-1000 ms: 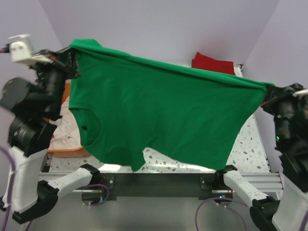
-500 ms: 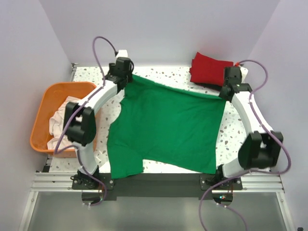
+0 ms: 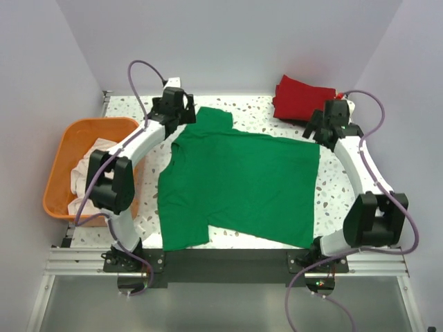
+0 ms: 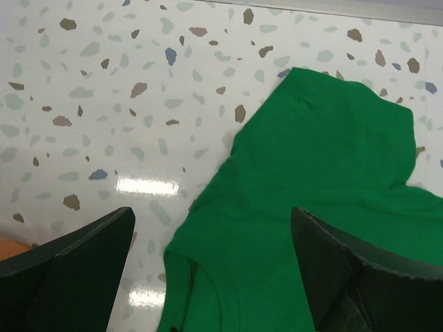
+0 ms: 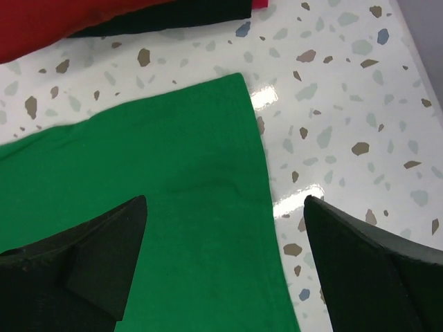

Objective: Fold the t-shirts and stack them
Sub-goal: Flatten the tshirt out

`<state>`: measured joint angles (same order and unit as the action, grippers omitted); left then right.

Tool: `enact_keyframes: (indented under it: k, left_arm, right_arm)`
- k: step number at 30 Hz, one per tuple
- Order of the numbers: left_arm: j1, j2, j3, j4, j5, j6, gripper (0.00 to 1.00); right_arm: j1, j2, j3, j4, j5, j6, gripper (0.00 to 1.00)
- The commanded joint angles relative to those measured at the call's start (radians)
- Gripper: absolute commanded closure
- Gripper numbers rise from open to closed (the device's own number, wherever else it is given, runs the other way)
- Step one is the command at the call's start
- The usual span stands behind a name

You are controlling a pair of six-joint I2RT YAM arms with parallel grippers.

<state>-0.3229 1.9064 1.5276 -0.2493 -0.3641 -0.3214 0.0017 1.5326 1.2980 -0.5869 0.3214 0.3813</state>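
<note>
Wrinkles at eleven o'clock in the green t-shirt [image 3: 239, 183] could skew the fold; it lies spread on the tabletop [image 3: 259, 105], left gripper [image 3: 181, 111] and right gripper [image 3: 320, 128] both gaping empty above its far corners

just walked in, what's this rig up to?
Shirt folding. The green t-shirt lies spread flat on the table, not yet folded. The left hand and right hand are both open and empty near its far corners. A folded red t-shirt sits on a black t-shirt at the far right. An off-white t-shirt waits in the orange basket on the left.
</note>
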Motion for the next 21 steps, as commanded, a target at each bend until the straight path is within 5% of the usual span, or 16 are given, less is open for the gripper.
enact_keyframes:
  k: [1, 9, 21]
  left_arm:
    - [-0.002, -0.116, -0.125, 0.05, 0.1, -0.065, 0.0]
    - [-0.03, -0.161, -0.281, 0.146, 0.209, -0.085, 0.0]
    - [-0.025, 0.155, -0.049, 0.076, 0.203, -0.065, 0.0]
  right_arm:
    - [0.012, -0.104, -0.09, 0.016, -0.08, 0.01, 0.01]
    - [0.057, -0.05, -0.166, 0.042, -0.12, -0.019, 0.01]
    - [0.057, 0.305, 0.009, 0.136, -0.116, -0.139, 0.01]
